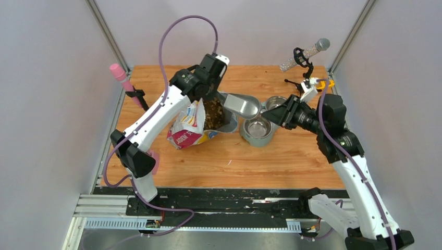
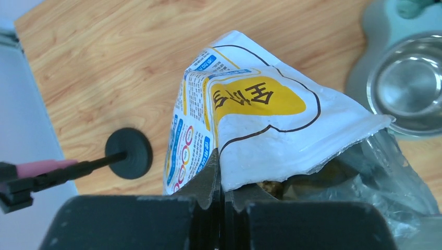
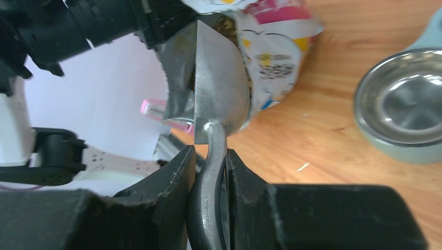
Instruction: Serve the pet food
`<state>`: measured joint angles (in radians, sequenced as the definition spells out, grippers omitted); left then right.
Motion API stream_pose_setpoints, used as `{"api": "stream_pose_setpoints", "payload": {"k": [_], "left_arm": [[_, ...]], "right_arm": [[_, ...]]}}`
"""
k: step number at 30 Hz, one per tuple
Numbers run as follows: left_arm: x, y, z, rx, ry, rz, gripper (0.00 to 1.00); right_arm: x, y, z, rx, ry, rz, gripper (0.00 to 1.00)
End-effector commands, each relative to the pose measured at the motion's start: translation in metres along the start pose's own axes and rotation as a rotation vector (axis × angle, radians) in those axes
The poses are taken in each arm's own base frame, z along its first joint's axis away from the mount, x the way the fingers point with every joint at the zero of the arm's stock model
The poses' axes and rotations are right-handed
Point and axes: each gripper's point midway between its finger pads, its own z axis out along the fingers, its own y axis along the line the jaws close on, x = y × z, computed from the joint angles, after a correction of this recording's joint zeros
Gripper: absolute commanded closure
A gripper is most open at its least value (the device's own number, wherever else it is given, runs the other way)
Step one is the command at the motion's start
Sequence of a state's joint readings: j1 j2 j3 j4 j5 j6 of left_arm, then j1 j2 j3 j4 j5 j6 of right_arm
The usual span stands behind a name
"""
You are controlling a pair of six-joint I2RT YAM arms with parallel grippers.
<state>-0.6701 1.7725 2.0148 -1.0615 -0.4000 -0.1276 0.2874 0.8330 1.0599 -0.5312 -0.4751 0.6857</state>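
The pet food (image 1: 213, 113) is a brown heap of kibble inside the opened colourful bag (image 1: 188, 127), which lies at the middle of the table. My left gripper (image 1: 215, 89) is shut on the bag's torn upper edge (image 2: 271, 135), holding its mouth open; a little kibble (image 2: 271, 185) shows behind that edge. My right gripper (image 1: 274, 113) is shut on the handle of a grey metal scoop (image 1: 241, 105), whose bowl (image 3: 219, 83) sits at the bag's mouth. A double pet bowl (image 1: 259, 128) with steel dishes stands just right of the bag.
A pink-handled tool on a black stand (image 1: 125, 79) is at the left table edge, its round base (image 2: 129, 153) near the bag. A glittery wand on a stand (image 1: 305, 54) is at the back right. White walls close in both sides.
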Motion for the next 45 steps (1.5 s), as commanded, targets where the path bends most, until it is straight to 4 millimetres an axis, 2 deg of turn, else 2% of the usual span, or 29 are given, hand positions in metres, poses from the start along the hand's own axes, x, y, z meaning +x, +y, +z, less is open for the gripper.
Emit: {"api": "stream_pose_setpoints", "payload": {"k": [1,3,6,10,16,20,23,26,29,32,34,38,42,45], "left_arm": [[-0.088,-0.014,-0.050,0.048,-0.378,-0.164,1.00],[-0.087,-0.024,-0.052,0.059,-0.386,-0.169,1.00],[-0.085,-0.045,-0.058,0.100,-0.402,-0.152,1.00],[-0.080,-0.063,-0.061,0.116,-0.407,-0.153,1.00],[-0.067,-0.094,-0.070,0.174,-0.401,-0.132,1.00],[-0.059,-0.117,-0.074,0.235,-0.381,-0.134,1.00],[-0.053,-0.130,-0.076,0.265,-0.366,-0.150,1.00],[-0.052,-0.134,-0.077,0.273,-0.368,-0.168,1.00],[-0.052,-0.135,-0.079,0.276,-0.366,-0.185,1.00],[-0.050,-0.137,-0.082,0.299,-0.363,-0.202,1.00],[-0.050,-0.138,-0.083,0.305,-0.359,-0.206,1.00],[-0.048,-0.126,-0.086,0.260,-0.362,-0.209,1.00],[-0.046,-0.111,-0.088,0.203,-0.375,-0.208,1.00],[-0.047,-0.100,-0.090,0.158,-0.390,-0.212,1.00]], "right_arm": [[0.009,0.039,-0.001,-0.124,0.176,0.111,1.00],[0.016,0.031,0.004,-0.072,0.219,0.170,1.00],[0.030,0.005,0.009,0.078,0.274,0.241,1.00],[0.042,-0.023,0.012,0.234,0.293,0.277,1.00],[0.049,-0.075,0.008,0.559,0.290,0.199,1.00],[0.055,-0.095,0.013,0.662,0.287,0.138,1.00],[0.072,-0.104,0.030,0.668,0.330,0.102,1.00],[0.092,-0.100,0.062,0.563,0.337,0.116,1.00],[0.101,-0.083,0.094,0.410,0.300,0.098,1.00],[0.097,-0.061,0.116,0.238,0.222,0.105,1.00],[0.093,-0.055,0.123,0.161,0.159,0.121,1.00],[0.068,-0.029,0.126,-0.029,-0.018,0.166,1.00],[0.053,-0.010,0.111,-0.146,-0.117,0.163,1.00],[0.048,-0.004,0.099,-0.181,-0.154,0.171,1.00]]}}
